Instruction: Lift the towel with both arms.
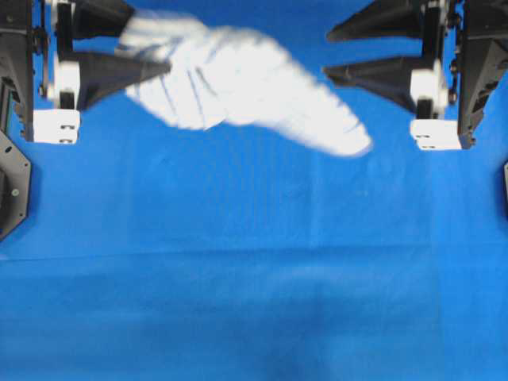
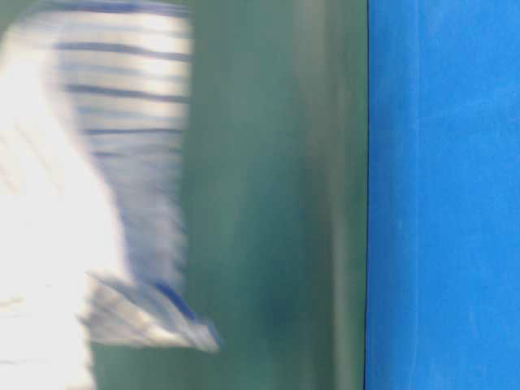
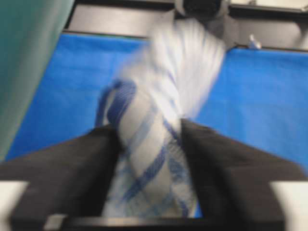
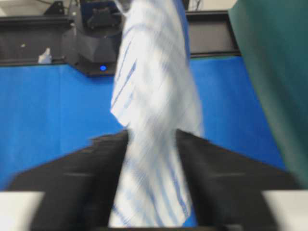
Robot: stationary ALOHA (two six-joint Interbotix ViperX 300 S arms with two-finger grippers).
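Towel (image 1: 238,79) is off the cloth (image 1: 254,278) and up between the two arms at the far edge of the overhead view, smeared with motion blur in every view. We judge the lift itself reached, and the step in hand as either the top of the raise or a let-go. Left gripper (image 1: 147,44): fingers spread, with the bunched towel lying between them and across the lower one. In the left wrist view the fabric fills the gap and touches both fingers (image 3: 72,168), but we cannot tell whether they actually pinch it. Right gripper (image 1: 328,54): fingers wide apart with nothing between them overhead. The towel's loose end trails toward it but stops short, sagging below and apart from the tips. Both arms are raised and reach inward, fingers pointing at each other roughly level. If the lift is to stand, the next move calls for the right gripper to get a corner back between its fingers and close, and for the left to pinch firmly. Risk: the towel sliding off the left fingers.
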